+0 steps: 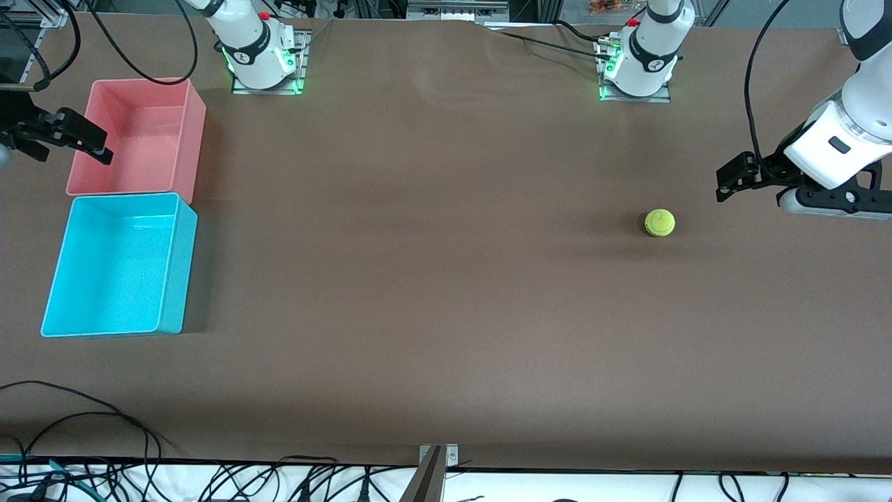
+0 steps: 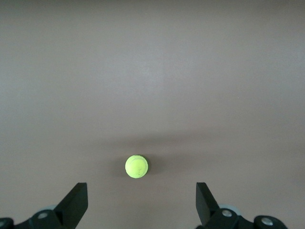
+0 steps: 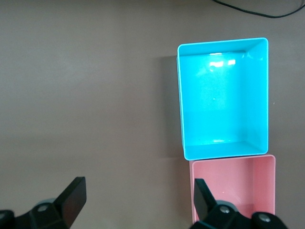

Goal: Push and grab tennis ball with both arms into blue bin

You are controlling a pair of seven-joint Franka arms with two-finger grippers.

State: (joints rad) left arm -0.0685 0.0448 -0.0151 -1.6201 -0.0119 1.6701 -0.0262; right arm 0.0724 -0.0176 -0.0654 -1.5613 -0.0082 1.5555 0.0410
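The tennis ball [image 1: 659,222] lies on the brown table toward the left arm's end; it also shows in the left wrist view [image 2: 137,166]. My left gripper [image 1: 729,183] hangs high over the table beside the ball, open and empty [image 2: 141,187], with the ball just ahead of its spread fingers. The blue bin [image 1: 178,265] stands empty at the right arm's end and shows in the right wrist view [image 3: 221,95]. My right gripper [image 1: 87,143] hovers over the outer edge of the pink bin, open and empty [image 3: 139,181].
A pink bin [image 1: 150,132] of the same shape stands right against the blue one, farther from the front camera [image 3: 238,186]. The arm bases [image 1: 261,66] [image 1: 637,73] stand along the table's back edge. Cables and a metal bracket [image 1: 435,460] lie at the front edge.
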